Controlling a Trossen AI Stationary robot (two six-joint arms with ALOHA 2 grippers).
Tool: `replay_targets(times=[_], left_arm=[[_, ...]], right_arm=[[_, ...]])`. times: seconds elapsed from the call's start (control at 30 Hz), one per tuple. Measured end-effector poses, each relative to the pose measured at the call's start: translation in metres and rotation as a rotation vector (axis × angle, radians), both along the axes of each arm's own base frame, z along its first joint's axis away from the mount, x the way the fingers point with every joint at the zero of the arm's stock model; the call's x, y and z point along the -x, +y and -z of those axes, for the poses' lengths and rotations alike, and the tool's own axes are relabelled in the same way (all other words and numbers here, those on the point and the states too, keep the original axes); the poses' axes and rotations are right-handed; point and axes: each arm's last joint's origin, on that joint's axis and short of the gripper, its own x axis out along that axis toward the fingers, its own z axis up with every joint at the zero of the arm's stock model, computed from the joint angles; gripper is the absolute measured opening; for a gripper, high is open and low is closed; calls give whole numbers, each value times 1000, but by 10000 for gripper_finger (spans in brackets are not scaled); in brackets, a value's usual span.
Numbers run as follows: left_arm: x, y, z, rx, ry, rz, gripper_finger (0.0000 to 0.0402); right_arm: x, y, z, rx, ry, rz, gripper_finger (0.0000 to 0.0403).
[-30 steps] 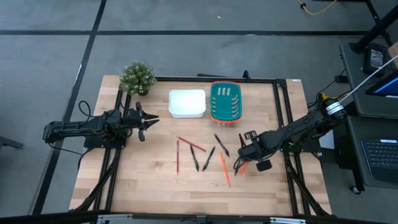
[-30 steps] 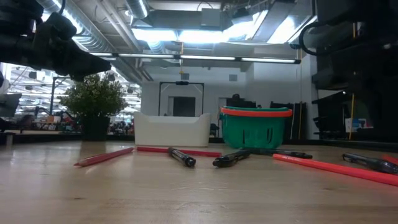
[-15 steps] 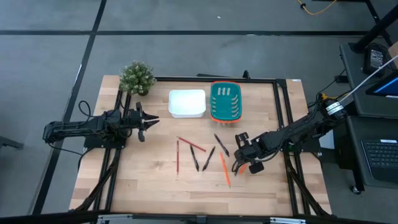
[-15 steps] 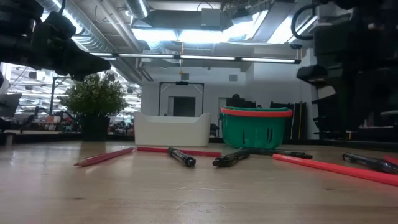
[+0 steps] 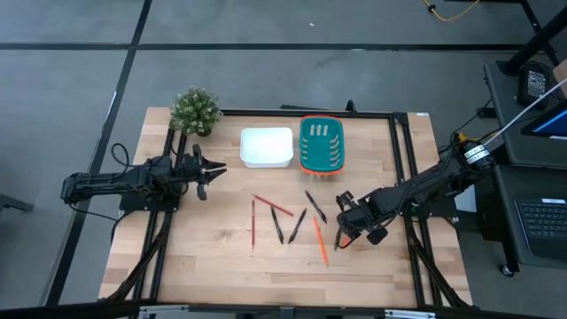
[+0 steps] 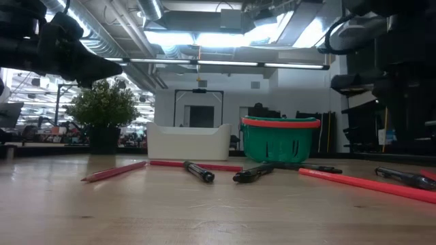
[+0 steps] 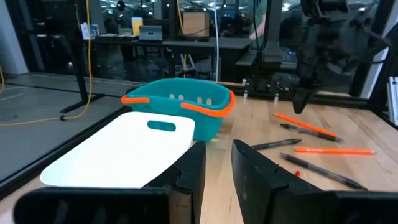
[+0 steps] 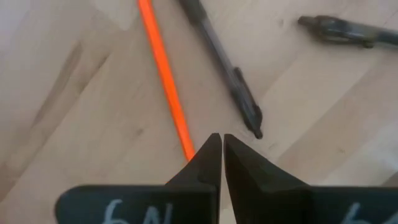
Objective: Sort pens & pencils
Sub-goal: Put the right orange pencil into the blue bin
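On the wooden table lie red pencils (image 5: 252,221) (image 5: 273,206), an orange pencil (image 5: 319,241) and black pens (image 5: 277,227) (image 5: 297,223) (image 5: 314,206). Farther right lie one more orange pencil (image 8: 163,78) and a black pen (image 8: 222,65) side by side. My right gripper (image 5: 341,234) points down with its fingers shut, its tips (image 8: 216,144) over this orange pencil's end. My left gripper (image 5: 215,171) hovers level at the table's left, open and holding nothing (image 7: 217,165). My right gripper's shut fingertips (image 8: 208,155) stand at the end of the orange pencil (image 8: 186,146), which lies flat on the table and runs in behind one fingertip. Whether they touch it I cannot tell.
A white tray (image 5: 267,147) and a green basket with an orange rim (image 5: 321,144) stand side by side at the table's far edge. A small potted plant (image 5: 195,110) is at the far left corner. A black frame (image 5: 403,168) borders the work area.
My right gripper has rolled about the line along which it points, staying over the same place near the orange pencil with its fingers shut. The pens and pencils lie where they were.
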Motion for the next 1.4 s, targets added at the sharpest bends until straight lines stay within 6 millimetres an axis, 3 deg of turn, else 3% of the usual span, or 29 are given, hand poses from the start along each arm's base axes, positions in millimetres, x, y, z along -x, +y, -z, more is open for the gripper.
replay_targets(times=[0.6, 0.8, 1.4], left_arm=[[0, -1, -6, 128, -93, 46, 72], [0, -1, -6, 199, -111, 46, 72], [0, -1, -8, 196, -132, 48, 72]], right_arm=[[14, 16, 1, -1, 73, -201, 21], [16, 18, 1, -58, 107, -173, 21], [8, 6, 3, -59, 105, -119, 21]])
